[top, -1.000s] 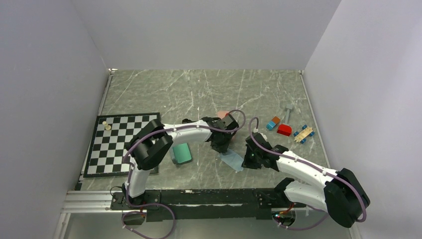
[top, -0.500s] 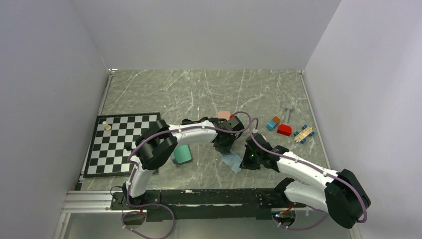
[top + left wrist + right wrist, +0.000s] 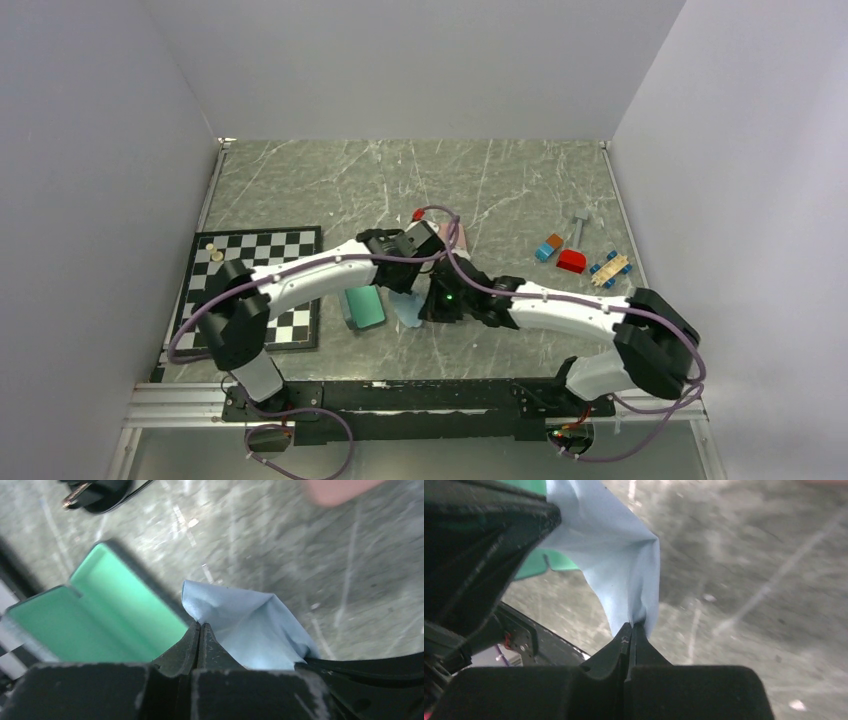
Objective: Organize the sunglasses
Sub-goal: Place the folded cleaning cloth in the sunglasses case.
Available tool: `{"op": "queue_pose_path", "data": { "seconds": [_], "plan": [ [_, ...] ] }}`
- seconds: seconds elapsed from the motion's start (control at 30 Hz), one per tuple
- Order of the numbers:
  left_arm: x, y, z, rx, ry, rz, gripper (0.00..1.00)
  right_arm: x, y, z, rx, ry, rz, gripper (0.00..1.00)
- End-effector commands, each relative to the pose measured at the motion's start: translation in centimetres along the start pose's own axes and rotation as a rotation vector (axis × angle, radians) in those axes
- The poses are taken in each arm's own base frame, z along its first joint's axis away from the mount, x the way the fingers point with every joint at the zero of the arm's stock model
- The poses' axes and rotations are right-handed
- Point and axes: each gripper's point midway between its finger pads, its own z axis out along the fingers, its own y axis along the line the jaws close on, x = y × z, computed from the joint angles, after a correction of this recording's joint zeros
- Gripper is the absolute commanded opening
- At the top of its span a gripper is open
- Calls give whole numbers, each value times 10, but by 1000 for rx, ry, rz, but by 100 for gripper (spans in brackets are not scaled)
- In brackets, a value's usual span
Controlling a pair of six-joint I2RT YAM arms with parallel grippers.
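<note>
while both arms meet over the middle of the grey marbled table (image 3: pixel 520 190), neither holds eyewear. the left gripper (image 3: pixel 199 630) has its jaws pressed together on one edge of a light blue soft cloth (image 3: pixel 245 625). the right gripper (image 3: pixel 631 628) is pinched tight on another edge of that cloth, which hangs slack between them.

task's thing: a thin black-framed pair of sunglasses (image 3: pixel 97 492) sits at the upper left of the left wrist frame, cut off by the top edge. it is blurred and only partly seen, so its long axis cannot be told. it lies well apart from both sets of jaws. the white pair is not visible in any view.

between the left jaws and the black pair lies an open oblong case with mint-green lining (image 3: pixel 115 612), just beside the cloth's left edge, lid flat. its long axis runs from upper left to lower right in that frame. a pink rounded case (image 3: pixel 340 487) shows at the upper right.

judgement: the left arm is the nearer one to the black pair, reaching up-left past the case. both jaws must let go of the cloth first. it looks meant for the case, which is just left of it.
</note>
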Motion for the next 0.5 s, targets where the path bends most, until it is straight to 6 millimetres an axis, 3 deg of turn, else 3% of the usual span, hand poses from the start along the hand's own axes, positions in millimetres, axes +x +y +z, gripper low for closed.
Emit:
{"op": "queue_pose_path", "data": {
  "seconds": [0.0, 0.2, 0.3, 0.47],
  "plan": [
    [-3, 38, -23, -99, -67, 73, 0, -28, 52, 16, -68, -110, -24, 0],
    [1, 71, -25, -159, -72, 117, 0, -30, 86, 42, -115, -116, 13, 0],
    [1, 88, -21, -226, -45, 123, 0, -25, 98, 60, -123, -101, 28, 0],
    [-2, 100, -13, -233, -59, 175, 0, -32, 107, 75, -114, -148, 63, 0]
  ]
}}
